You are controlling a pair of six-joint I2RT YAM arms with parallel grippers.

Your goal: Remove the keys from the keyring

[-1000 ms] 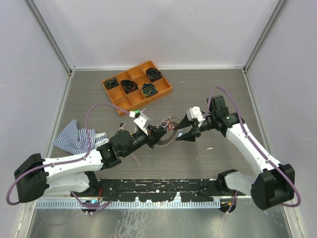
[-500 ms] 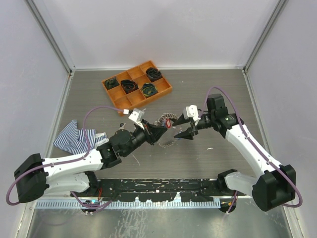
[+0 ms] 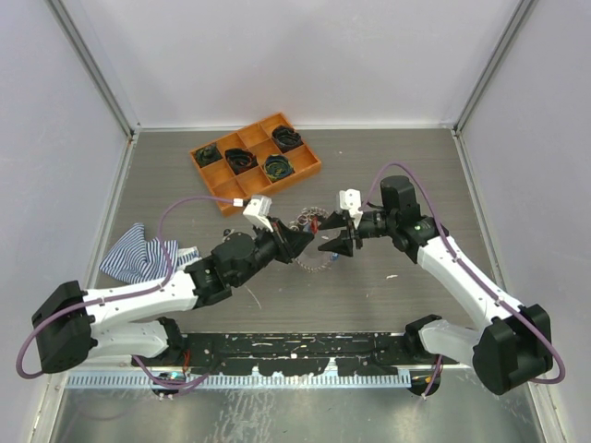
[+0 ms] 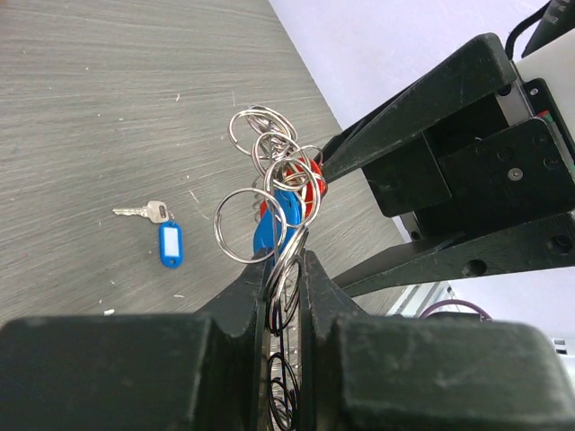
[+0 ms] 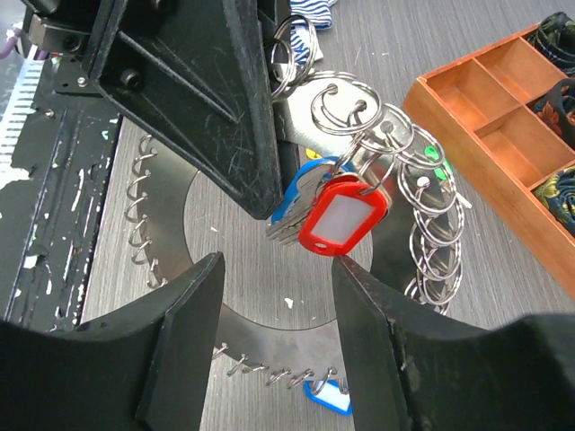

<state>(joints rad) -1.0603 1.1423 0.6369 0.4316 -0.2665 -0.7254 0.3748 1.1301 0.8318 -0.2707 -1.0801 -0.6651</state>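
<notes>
My left gripper is shut on the keyring, a flat metal ring fringed with small split rings, and holds it tilted above the table. A bunch of keys hangs from it, one with a red tag and one with a blue tag. My right gripper stands open just below the red-tagged key, one finger on each side, touching nothing. A loose key with a blue tag lies on the table.
An orange compartment tray holding black coiled bundles stands at the back. A striped cloth lies at the left. The black rail runs along the near edge.
My right gripper has moved left towards the hanging keys and opened a little wider. The left gripper has turned the keyring.
</notes>
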